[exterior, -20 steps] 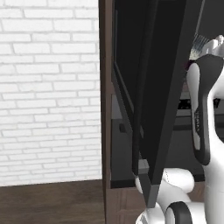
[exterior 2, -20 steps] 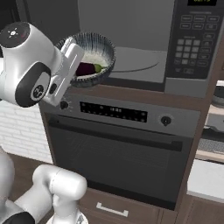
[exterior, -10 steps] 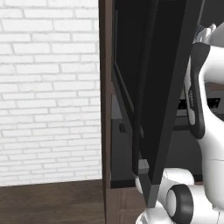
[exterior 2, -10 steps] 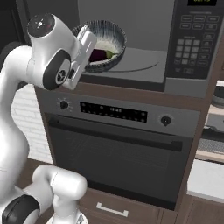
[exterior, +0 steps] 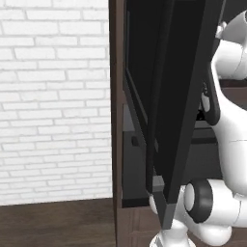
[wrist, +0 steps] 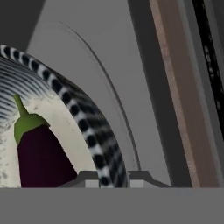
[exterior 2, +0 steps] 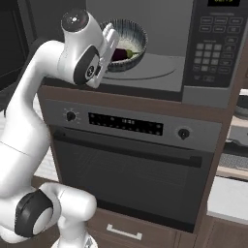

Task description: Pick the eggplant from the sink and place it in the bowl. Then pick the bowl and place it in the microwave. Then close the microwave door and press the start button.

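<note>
My gripper (exterior 2: 111, 47) is shut on the near rim of the bowl (exterior 2: 130, 35), a dark streaked bowl with a pale inside. It holds the bowl, tilted, at the left of the open microwave (exterior 2: 164, 22), just above the glass turntable (exterior 2: 152, 70). The dark purple eggplant (exterior 2: 123, 53) lies inside the bowl. In the hand view the eggplant (wrist: 40, 154) with its green cap rests against the pale inside, and the striped bowl rim (wrist: 86, 124) runs down between my fingertips (wrist: 107, 179). The microwave door (exterior: 176, 96) stands open, seen edge-on beside the arm.
The microwave's keypad panel (exterior 2: 211, 51) sits right of the cavity. Below is the larger oven (exterior 2: 131, 162) with two knobs and a display. A pale counter (exterior 2: 231, 196) lies at the right. A white brick wall (exterior: 53, 96) is left of the cabinet.
The arm has carried the bowl with the eggplant up and to the right, from in front of the microwave's left edge into the cavity opening. The grip stays shut.
</note>
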